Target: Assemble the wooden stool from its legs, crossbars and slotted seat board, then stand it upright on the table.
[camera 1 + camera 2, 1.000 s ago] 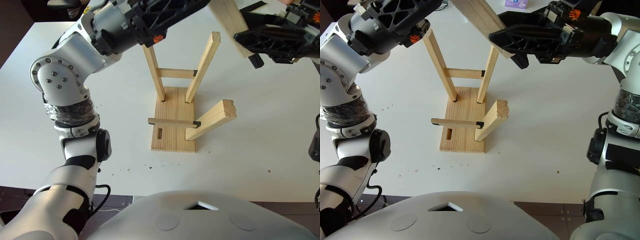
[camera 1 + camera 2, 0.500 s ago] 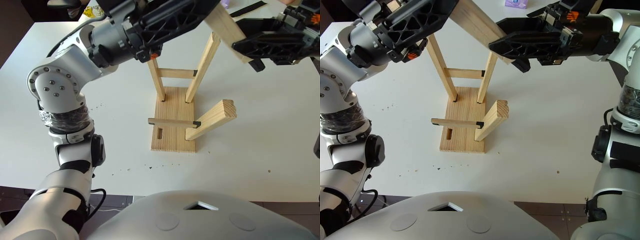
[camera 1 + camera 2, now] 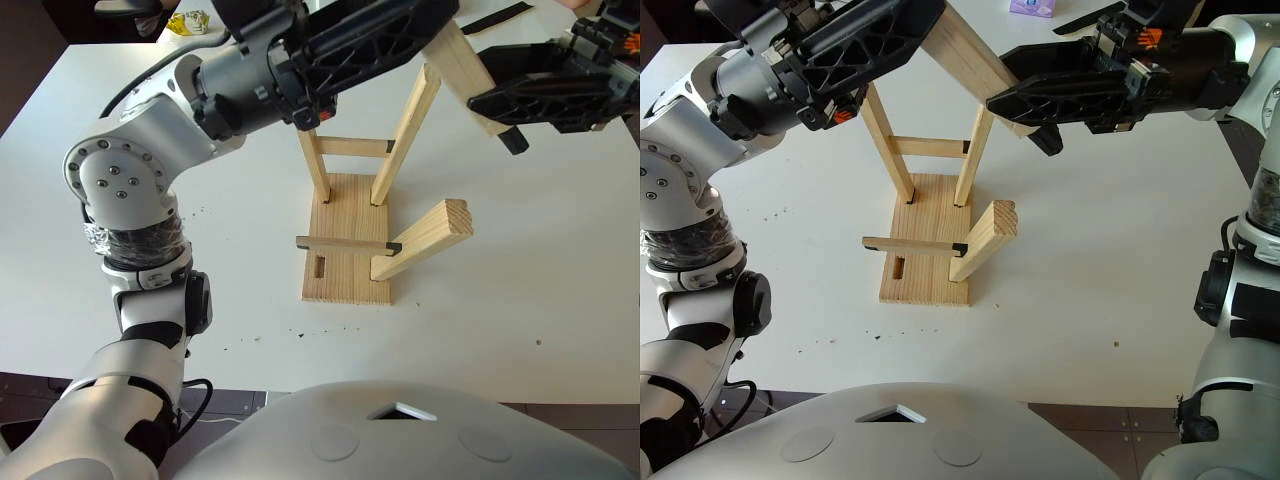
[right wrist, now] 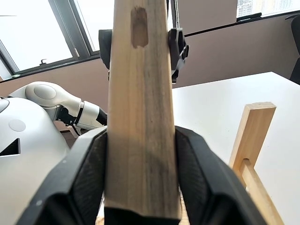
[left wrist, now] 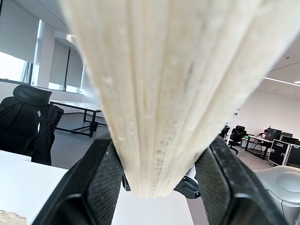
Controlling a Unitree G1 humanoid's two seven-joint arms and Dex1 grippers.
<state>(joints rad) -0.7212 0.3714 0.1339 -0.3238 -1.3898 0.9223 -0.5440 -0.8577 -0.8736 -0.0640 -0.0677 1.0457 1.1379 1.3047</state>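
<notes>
Left claw (image 3: 910, 30) and right claw (image 3: 1020, 110) both pinch one loose leg (image 3: 965, 50) high over the seat board (image 3: 345, 275), flat on the table (image 3: 500, 330). Two legs (image 3: 405, 135) stand up (a third leg (image 3: 425, 240) leans). One slot (image 3: 319, 266) is empty, so little is left.

Bright, even overhead light on the white worktop (image 3: 520, 300), faint soft shadows beside the seat board (image 3: 350, 278), daylight windows (image 4: 28, 35) glaring behind the fingers (image 4: 89, 183), wooden leg (image 4: 140, 117) between them backlit

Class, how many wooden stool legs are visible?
4: left upright leg and right upright leg, far end of seat board; leaning leg near-right; held leg between left gripper and right gripper.
</notes>
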